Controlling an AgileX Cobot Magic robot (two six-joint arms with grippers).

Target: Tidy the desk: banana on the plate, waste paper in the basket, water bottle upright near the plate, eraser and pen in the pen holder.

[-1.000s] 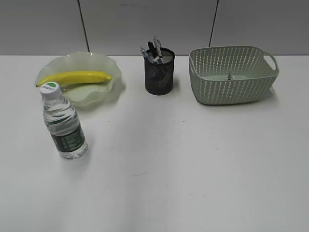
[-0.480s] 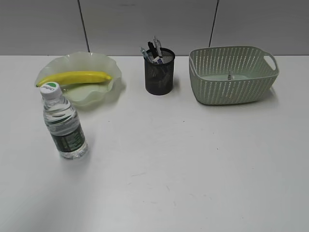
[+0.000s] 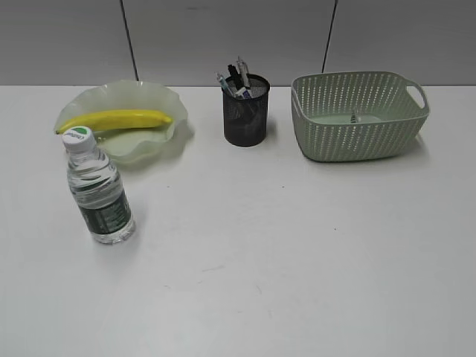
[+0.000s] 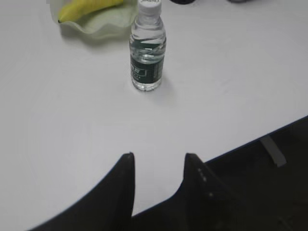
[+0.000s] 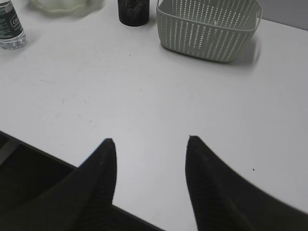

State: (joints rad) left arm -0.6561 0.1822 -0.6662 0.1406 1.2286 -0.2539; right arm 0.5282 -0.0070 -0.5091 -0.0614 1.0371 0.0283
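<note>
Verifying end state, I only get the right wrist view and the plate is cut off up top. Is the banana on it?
Observer: Yes, the banana lies across the plate.
Operator: Bottle is cropped too. Upright, capped?
Observer: The water bottle stands upright with its cap on, just in front of the plate.
Operator: Left hand holding anything?
Observer: No, the left hand is open and empty, over the near edge of the desk.
</note>
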